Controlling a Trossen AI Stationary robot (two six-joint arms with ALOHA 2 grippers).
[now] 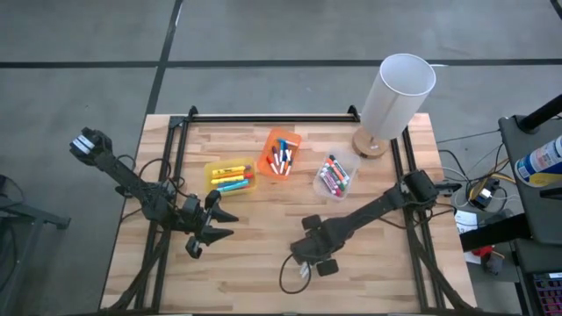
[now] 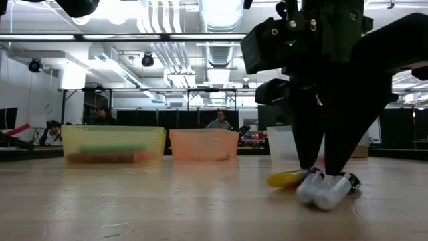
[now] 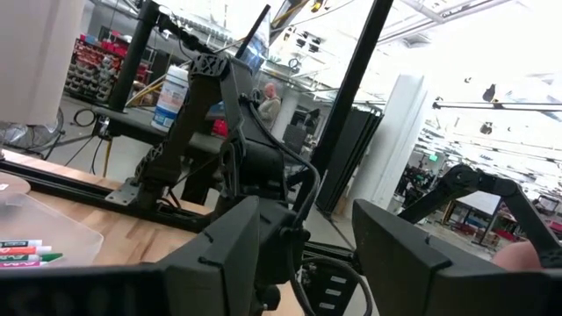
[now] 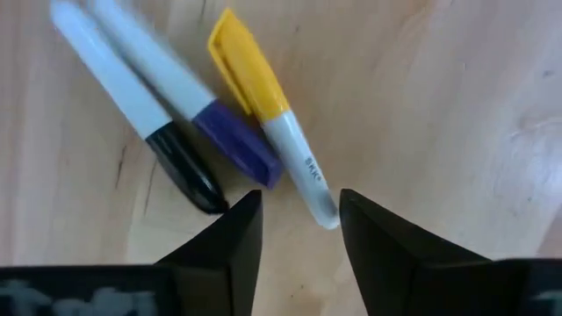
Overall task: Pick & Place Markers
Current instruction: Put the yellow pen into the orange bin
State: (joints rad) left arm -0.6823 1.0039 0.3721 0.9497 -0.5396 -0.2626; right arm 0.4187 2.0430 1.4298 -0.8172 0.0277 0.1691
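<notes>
Three markers lie side by side on the wood under my right gripper: a black-capped one, a purple-capped one and a yellow-capped one. My right gripper is open and points down over the table's near middle. Its fingers stand on either side of the yellow-capped marker's white end. The low view shows it low over the markers. Other markers lie in the yellow bin, orange bin and clear bin. My left gripper waits open near the table's left side.
A white lamp stands on its round base at the far right corner. The three bins sit in a row across the table's far middle. A black frame runs along the far edge. Bare wood lies between the two grippers.
</notes>
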